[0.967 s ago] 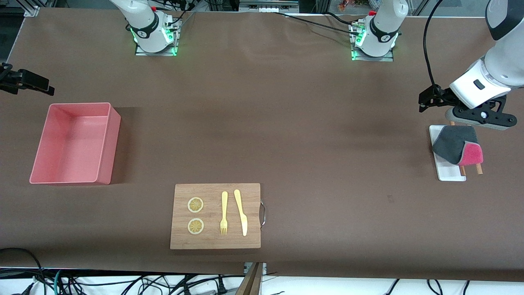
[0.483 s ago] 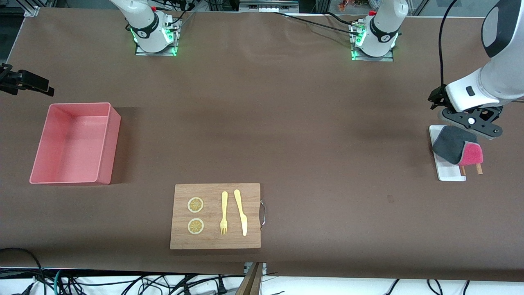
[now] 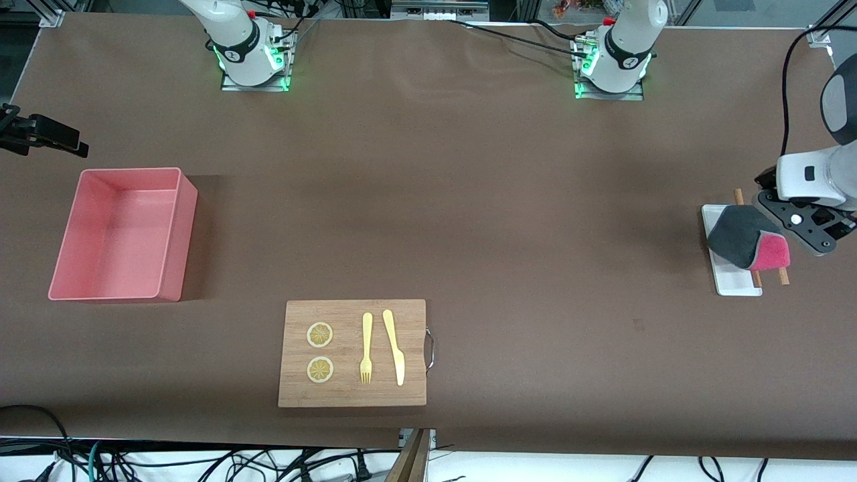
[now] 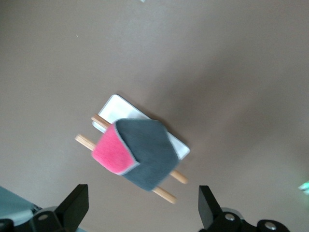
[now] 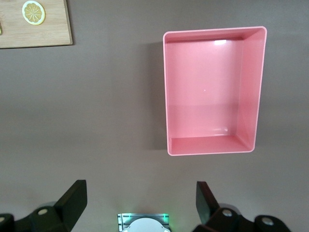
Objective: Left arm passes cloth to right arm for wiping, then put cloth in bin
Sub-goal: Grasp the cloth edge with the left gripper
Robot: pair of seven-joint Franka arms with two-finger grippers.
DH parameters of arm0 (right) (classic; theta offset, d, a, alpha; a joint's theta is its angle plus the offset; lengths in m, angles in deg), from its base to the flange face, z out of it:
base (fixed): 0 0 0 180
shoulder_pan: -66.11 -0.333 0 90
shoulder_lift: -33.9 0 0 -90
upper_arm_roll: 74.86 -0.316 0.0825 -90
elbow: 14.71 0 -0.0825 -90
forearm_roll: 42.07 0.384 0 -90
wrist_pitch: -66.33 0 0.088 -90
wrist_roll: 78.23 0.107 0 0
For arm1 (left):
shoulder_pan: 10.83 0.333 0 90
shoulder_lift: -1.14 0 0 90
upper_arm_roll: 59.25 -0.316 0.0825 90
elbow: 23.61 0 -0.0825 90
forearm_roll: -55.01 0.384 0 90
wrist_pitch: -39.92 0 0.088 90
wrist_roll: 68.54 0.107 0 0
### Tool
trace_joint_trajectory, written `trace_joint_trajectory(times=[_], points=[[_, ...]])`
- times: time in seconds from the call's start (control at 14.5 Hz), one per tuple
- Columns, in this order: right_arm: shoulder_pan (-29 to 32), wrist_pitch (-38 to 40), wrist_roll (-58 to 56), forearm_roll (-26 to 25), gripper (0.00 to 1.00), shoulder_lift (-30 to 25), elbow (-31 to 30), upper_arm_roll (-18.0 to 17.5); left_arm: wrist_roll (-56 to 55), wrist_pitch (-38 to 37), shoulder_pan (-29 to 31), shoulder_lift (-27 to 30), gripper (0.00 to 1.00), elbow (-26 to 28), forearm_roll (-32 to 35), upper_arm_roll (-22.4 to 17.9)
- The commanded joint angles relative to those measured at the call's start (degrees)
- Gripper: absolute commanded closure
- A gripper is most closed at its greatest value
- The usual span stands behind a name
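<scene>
I'm at the pickup step – left gripper (image 4: 140,212) hangs spread over the cloth (image 3: 745,235) on its white tray (image 3: 734,282), right gripper (image 5: 137,208) waits spread near the bin (image 3: 120,234) – next I'd drop and pinch.

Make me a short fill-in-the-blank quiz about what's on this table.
1. The cloth is grey on one face and ____ on the other.
2. It rests on two wooden sticks across a ____ tray.
3. The pink bin holds ____.
4. On the wooden board, the fork lies beside a ____.

Missing words: pink; white; nothing; knife
</scene>
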Motion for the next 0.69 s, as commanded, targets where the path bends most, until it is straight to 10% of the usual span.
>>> trace_joint_trajectory(times=[0.0, 0.62], points=[[0.4, 0.3, -0.4, -0.1, 0.00, 0.8, 1.5, -0.2, 8.1, 10.1, 3.8, 1.6, 0.00, 7.5, 1.5, 0.7], [0.6, 0.3, -0.4, -0.1, 0.00, 0.8, 1.5, -0.3, 14.0, 36.1, 11.0, 3.5, 0.07, 24.9, 5.9, 0.8]])
